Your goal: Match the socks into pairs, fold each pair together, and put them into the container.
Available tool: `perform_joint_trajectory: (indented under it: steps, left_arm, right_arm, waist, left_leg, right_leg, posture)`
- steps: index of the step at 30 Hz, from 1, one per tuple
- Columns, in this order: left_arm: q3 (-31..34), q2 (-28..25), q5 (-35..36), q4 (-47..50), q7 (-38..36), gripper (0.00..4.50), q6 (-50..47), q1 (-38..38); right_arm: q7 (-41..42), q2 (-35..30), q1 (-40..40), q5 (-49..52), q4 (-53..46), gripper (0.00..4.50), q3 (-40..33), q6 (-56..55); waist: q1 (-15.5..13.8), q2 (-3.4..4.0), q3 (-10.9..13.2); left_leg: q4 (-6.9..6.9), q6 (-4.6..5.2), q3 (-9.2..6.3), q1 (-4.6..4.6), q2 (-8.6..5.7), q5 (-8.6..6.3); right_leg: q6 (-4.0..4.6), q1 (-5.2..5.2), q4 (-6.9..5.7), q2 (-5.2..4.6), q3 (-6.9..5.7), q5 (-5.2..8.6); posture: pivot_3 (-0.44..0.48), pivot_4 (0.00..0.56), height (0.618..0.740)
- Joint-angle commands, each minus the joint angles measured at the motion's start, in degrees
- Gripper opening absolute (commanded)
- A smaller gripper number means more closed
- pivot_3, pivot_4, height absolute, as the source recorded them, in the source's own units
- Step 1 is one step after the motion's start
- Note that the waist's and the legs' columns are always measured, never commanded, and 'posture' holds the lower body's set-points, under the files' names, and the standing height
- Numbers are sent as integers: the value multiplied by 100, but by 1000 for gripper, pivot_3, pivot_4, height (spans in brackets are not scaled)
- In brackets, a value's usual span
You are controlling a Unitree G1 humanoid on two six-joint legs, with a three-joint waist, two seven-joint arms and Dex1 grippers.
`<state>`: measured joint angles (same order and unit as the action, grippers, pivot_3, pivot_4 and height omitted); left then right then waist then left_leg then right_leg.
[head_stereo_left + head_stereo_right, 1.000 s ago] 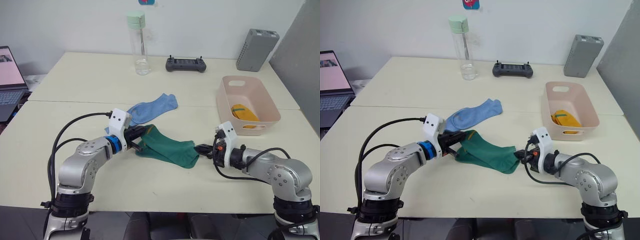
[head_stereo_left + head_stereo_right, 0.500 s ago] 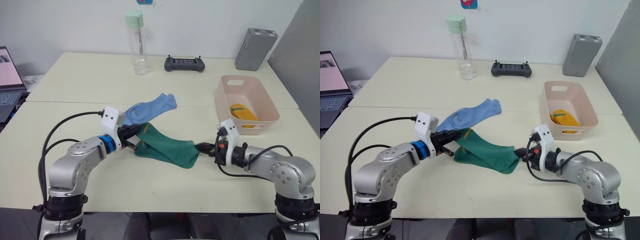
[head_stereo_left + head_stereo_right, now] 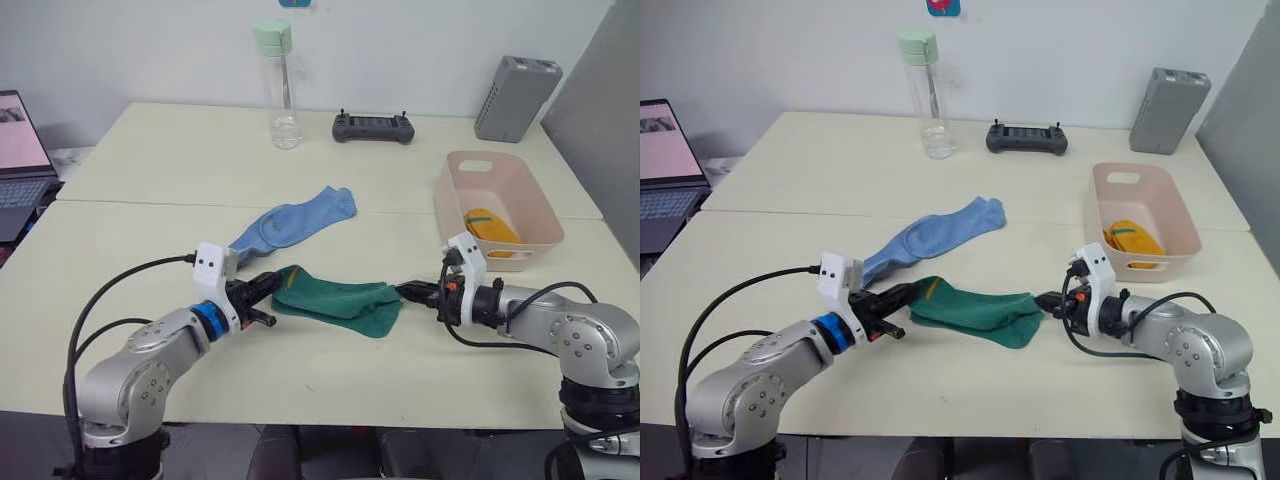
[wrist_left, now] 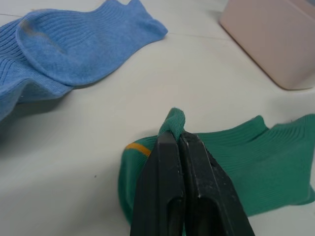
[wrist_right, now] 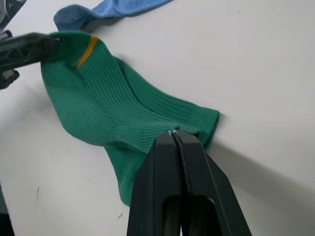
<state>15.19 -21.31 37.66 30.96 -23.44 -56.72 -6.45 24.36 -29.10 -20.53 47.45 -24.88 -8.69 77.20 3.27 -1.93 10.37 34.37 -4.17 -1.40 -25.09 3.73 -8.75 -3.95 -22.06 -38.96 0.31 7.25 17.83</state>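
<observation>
The dark green socks (image 3: 340,300) lie stretched flat on the near table, one on top of the other, between my two grippers. My left gripper (image 4: 176,135) is shut on the cuff end with the orange stripe. At the opposite end my right gripper (image 5: 173,133) is shut on the edge of the fabric. Just behind them, the light blue socks (image 3: 290,220) lie overlapping. The pale pink container (image 3: 447,205) stands at the right, with yellow socks (image 3: 485,225) inside it.
At the back of the table stand a clear bottle (image 3: 278,85) with a green cap, a black controller (image 3: 372,127) and a grey ribbed box (image 3: 512,85). A laptop (image 3: 15,140) sits at the far left. A seam between tabletops runs behind the socks.
My left gripper has drawn back toward me and to the left with the cuff. The green socks have been pulled out longer and flatter between the grippers. The right gripper keeps its hold.
</observation>
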Motion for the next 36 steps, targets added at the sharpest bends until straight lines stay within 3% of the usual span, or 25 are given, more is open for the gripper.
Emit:
perform_joint_trajectory:
  steps: [1,4,14,29,32,36]
  left_arm:
    - [288,107,421,405,134,0,141,-32]
    - [380,166,584,520,217,0,207,83]
    - [12,266,48,281,313,0,1136,685]
    - [-186,332,-6,245,361,0,1671,1019]
    - [-171,280,26,208,346,0,1674,964]
    - [-167,226,66,179,308,0,1683,963]
  right_arm:
    - [147,-149,-173,472,-220,14,-413,255]
    - [177,-223,-227,621,-189,14,-470,357]
    - [314,-116,-195,-168,434,14,614,-573]
    - [453,-30,-346,-709,700,14,906,-1203]
    - [545,-229,-216,-655,493,633,677,-1189]
    - [506,-320,-65,-449,243,1962,349,-1024]
  waist:
    - [2,0,0]
    - [7,-1,-1]
    - [13,-2,-1]
    - [13,-2,-1]
    - [12,-2,-1]
    - [7,-2,-1]
  left_leg:
    - [0,0,0,0,0,0]
    - [-1,0,0,0,0,0]
    - [-9,0,5,0,0,0]
    - [-9,0,6,0,0,0]
    - [-10,0,5,0,0,0]
    - [-11,0,5,-1,0,0]
  right_leg:
    - [0,0,0,0,0,0]
    - [-6,0,0,1,0,-3]
    - [-1,-7,2,0,4,0]
    - [20,-10,3,0,5,12]
    - [19,-10,3,0,4,11]
    - [19,-10,3,0,3,12]
  posture:
    - [0,150,740]
    - [0,150,740]
    - [0,150,740]
    - [0,150,740]
    - [0,150,740]
    - [0,150,740]
